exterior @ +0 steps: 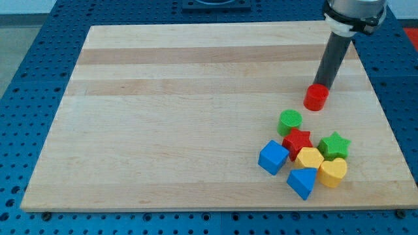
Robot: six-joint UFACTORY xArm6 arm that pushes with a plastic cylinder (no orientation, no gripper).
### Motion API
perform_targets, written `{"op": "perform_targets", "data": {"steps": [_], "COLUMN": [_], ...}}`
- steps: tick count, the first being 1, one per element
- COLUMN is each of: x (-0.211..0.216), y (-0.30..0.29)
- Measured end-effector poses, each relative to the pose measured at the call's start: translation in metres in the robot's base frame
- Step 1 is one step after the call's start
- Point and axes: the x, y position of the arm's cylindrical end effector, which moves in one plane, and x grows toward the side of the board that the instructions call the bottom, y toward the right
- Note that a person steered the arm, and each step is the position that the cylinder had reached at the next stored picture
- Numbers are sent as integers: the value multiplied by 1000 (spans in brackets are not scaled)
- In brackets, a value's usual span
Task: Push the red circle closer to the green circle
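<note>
The red circle [316,97] sits on the wooden board at the view's right. My tip [324,87] touches its upper right side. The green circle [290,122] lies a short way below and left of the red circle, with a small gap between them. The rod rises from the tip toward the view's top right.
A cluster sits just below the green circle: a red star [297,141], green star [335,145], blue cube [273,157], yellow hexagon [309,158], yellow heart [333,172] and blue triangle [302,182]. The board's right edge [385,124] is near.
</note>
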Motion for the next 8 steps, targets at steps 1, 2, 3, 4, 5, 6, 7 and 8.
{"op": "perform_targets", "data": {"steps": [1,2,3,4,5,6,7,8], "x": [0,0,5,18,32,44,53,54], "y": [-2,-5,-5,-5,-5,-7,-9,-11]}}
